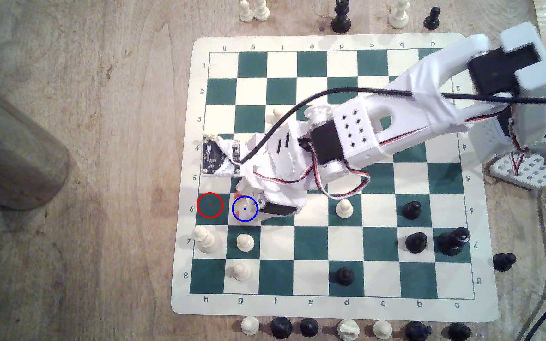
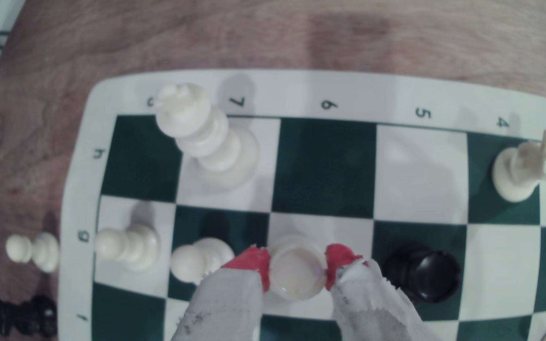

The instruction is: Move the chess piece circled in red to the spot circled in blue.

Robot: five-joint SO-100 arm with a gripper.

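**Piece gripped over the blue-ringed square**

The gripper (image 2: 298, 270) has its red-tipped jaws closed on the chess piece circled in red (image 2: 298, 272), one red pad on each side of its top. In the exterior view the piece sits inside the spot circled in blue (image 1: 244, 209), on the cream square just right of the red-ringed green square (image 1: 210, 205). A white pawn (image 1: 244, 242) stands one square nearer on the chessboard (image 1: 330, 306), which lies on the wooden counter (image 1: 101, 196).

cream-white chess piece (image 2: 298, 272), red-tipped tool (image 2: 298, 267), green-and-white checkered board (image 1: 314, 246)
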